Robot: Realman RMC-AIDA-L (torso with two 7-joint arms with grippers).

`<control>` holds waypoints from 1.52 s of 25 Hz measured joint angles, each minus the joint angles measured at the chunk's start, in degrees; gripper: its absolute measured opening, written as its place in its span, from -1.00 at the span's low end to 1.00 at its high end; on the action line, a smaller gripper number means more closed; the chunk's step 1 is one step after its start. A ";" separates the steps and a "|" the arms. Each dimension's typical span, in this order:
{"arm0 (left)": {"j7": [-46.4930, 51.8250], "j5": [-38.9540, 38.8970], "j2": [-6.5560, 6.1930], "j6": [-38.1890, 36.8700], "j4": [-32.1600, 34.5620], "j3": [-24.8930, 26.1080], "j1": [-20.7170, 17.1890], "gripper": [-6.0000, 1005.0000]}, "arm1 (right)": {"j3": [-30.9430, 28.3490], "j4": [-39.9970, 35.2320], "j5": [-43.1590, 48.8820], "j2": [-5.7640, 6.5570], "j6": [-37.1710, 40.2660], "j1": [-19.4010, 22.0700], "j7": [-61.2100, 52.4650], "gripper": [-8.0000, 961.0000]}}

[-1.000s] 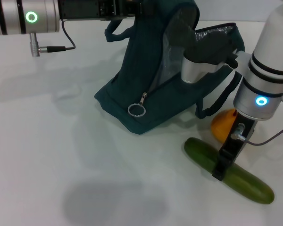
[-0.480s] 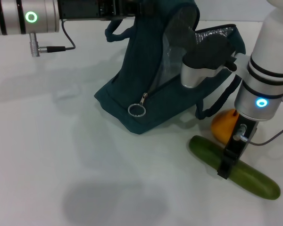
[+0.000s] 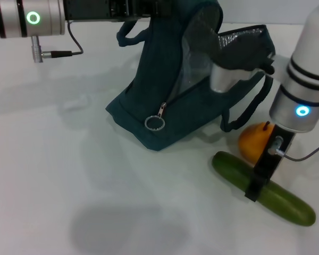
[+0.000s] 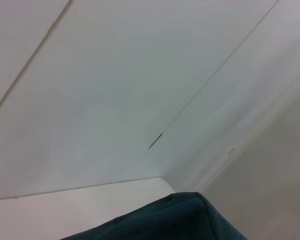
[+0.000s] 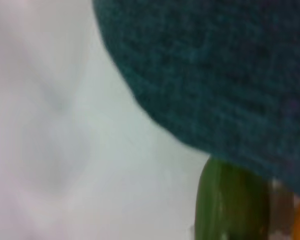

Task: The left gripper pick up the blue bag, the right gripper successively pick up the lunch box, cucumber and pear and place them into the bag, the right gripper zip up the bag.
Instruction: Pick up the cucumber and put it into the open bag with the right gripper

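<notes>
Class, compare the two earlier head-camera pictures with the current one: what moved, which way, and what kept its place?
The right gripper, closed around the cucumber, shifted slightly rightward, and the cucumber went with it, staying on the table. The right arm leaned to the right too. The left gripper kept holding up the blue bag, and the pear stayed put.
</notes>
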State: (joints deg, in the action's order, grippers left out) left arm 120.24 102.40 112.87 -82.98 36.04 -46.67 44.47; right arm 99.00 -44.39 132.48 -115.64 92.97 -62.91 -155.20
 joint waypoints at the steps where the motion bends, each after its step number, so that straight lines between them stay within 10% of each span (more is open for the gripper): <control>1: 0.00 -0.01 -0.04 0.01 0.00 0.00 0.00 -0.88 | -2.62 -0.16 -0.04 0.00 0.99 0.77 1.32 0.20; 11: -0.04 -0.02 0.11 0.10 0.00 0.00 0.08 -0.88 | -33.47 -0.25 -1.71 0.65 13.14 10.25 18.79 0.20; 22: 0.70 -0.46 0.43 -0.02 0.00 0.00 0.45 -0.88 | -52.94 5.37 -25.79 5.53 23.86 19.02 41.51 0.20; 32: 1.47 -0.63 0.27 -0.08 0.00 0.00 0.10 -0.88 | -53.81 4.57 -40.95 0.17 14.47 27.13 83.61 0.20; 38: 2.19 -0.64 0.62 -0.08 -0.09 0.01 -0.12 -0.88 | -51.41 11.57 -44.17 -0.47 7.97 27.22 103.04 0.20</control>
State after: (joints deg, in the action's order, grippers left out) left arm 122.43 101.76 113.48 -83.06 35.95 -46.67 44.34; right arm 47.59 -32.81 88.32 -116.12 100.94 -35.68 -52.16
